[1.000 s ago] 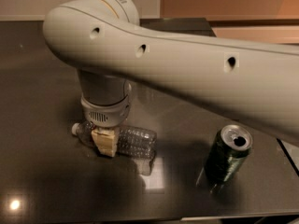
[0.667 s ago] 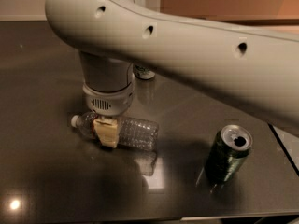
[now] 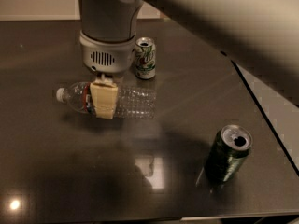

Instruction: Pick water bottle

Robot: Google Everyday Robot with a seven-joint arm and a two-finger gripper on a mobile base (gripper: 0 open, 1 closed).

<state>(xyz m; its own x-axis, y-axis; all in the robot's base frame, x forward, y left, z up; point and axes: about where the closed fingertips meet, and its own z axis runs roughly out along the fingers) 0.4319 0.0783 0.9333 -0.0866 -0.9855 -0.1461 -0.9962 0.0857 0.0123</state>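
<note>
Pincer (image 3: 103, 105) clamped on water bottle (image 3: 134, 101) — arm (image 3: 108, 13) risen, white-and-green can (image 3: 145, 58) now uncovered.

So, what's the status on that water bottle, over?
Gripper shut across water bottle at its label. Bottle lies sideways, cap pointing left. White-and-green can and dark green can stand clear, nothing blocking.
</note>
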